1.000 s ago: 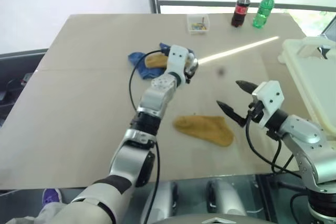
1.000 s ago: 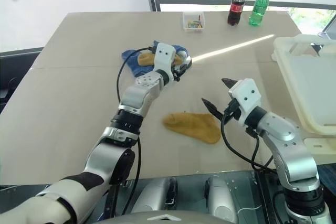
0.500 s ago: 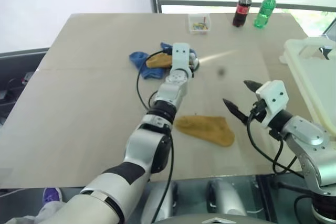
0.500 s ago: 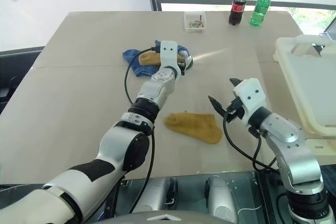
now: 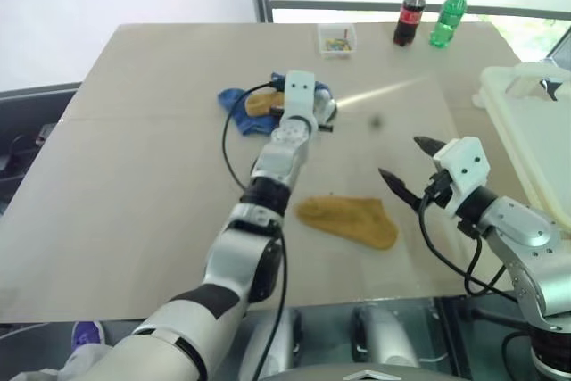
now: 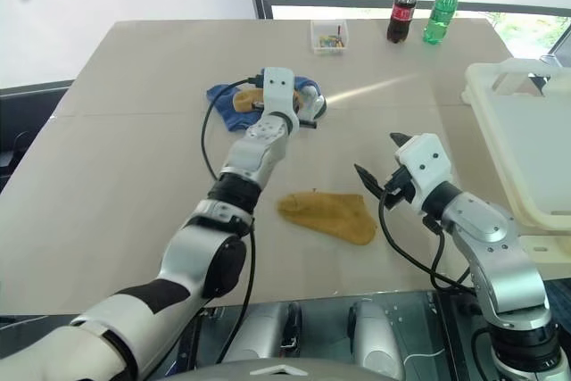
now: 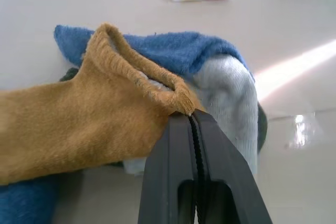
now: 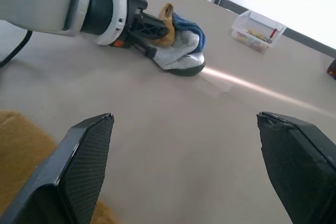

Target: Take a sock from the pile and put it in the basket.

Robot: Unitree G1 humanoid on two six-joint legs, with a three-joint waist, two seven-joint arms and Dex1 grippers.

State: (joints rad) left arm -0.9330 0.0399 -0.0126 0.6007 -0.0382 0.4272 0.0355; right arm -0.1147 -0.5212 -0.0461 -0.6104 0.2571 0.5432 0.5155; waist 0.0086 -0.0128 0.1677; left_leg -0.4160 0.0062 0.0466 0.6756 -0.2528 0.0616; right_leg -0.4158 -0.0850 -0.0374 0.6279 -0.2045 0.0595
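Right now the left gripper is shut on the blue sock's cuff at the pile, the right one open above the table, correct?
Not quite: the left gripper is shut on the mustard-yellow sock's cuff, as the left wrist view shows. The right gripper is open above the table.

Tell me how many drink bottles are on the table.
2. A dark cola bottle with a red cap and a green bottle with a yellow cap stand side by side at the table's far edge.

The basket is cut off by the right edge.
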